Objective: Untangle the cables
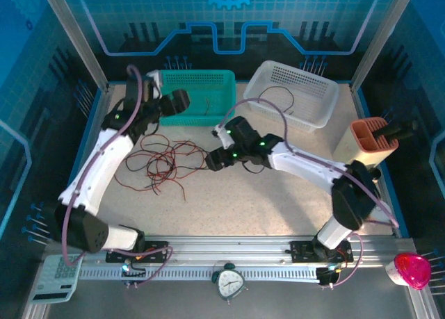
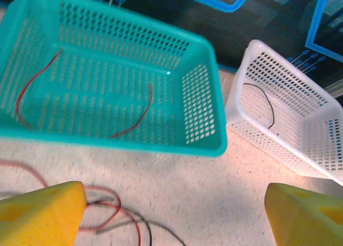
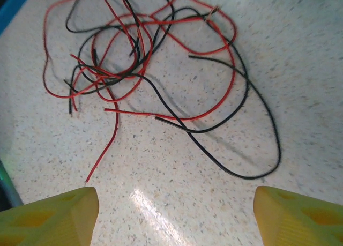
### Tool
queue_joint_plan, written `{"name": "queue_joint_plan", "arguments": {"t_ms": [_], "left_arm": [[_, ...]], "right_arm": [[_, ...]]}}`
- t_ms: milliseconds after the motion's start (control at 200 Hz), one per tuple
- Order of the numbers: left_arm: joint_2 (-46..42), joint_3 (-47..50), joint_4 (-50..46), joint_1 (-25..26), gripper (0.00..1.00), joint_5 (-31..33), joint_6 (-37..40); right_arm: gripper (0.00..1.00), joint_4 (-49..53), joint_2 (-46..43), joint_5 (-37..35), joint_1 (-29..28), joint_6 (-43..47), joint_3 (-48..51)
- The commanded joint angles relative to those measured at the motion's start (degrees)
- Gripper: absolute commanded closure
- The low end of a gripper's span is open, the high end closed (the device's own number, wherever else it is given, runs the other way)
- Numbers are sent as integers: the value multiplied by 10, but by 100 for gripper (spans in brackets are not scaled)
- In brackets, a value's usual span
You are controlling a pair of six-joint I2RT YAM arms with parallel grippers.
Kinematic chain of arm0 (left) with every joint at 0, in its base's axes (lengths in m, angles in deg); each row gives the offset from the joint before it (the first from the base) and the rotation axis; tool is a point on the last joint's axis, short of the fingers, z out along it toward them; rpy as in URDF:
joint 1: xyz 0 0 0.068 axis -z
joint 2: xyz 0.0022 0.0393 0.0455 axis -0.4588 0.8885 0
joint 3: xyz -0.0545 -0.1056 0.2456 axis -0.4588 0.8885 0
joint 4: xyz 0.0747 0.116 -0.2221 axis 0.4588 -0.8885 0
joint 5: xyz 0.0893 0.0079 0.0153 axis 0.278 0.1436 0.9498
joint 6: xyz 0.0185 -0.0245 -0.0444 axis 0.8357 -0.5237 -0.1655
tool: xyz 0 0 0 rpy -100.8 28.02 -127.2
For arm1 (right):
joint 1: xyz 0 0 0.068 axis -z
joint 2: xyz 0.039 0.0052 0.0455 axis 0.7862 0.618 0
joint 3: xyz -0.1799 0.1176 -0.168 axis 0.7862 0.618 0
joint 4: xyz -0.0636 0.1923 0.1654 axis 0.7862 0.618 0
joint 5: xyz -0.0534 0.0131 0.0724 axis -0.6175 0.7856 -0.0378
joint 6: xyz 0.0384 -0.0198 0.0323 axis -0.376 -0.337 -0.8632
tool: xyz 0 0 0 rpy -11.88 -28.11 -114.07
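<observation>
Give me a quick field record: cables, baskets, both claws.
tangle: red and black cables crossed in a loose pile on the table
teal basket: two red cables inside
white basket: one black cable inside
left claw: open, empty, over the table near the teal basket
right claw: open, empty, above the tangle

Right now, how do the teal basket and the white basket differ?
The teal basket holds red wire; the white basket holds a black wire. The teal basket sits left, the white basket right. Both are perforated and open-topped.
</observation>
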State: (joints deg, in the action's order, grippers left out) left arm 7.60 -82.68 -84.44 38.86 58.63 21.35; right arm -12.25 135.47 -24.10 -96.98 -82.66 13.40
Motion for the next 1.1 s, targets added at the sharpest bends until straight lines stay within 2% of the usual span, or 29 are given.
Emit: {"name": "queue_joint_plan", "arguments": {"t_ms": [0,280,655,995,1095], "left_arm": [[-72,85,44,-22,8,-17,-72],[-182,179,28,-71,1,-10,-117],[-216,188,21,-92,1,-23,-130],[-225,199,23,-92,1,-29,-136],[-225,200,24,-92,1,-29,-136]], "right_arm": [[23,36,60,-12,-27,31,-57],[24,91,209,-30,-55,44,-187],[26,126,291,-91,-69,55,-264],[38,127,325,-104,-60,51,-295],[45,126,329,-99,-54,49,-299]]}}
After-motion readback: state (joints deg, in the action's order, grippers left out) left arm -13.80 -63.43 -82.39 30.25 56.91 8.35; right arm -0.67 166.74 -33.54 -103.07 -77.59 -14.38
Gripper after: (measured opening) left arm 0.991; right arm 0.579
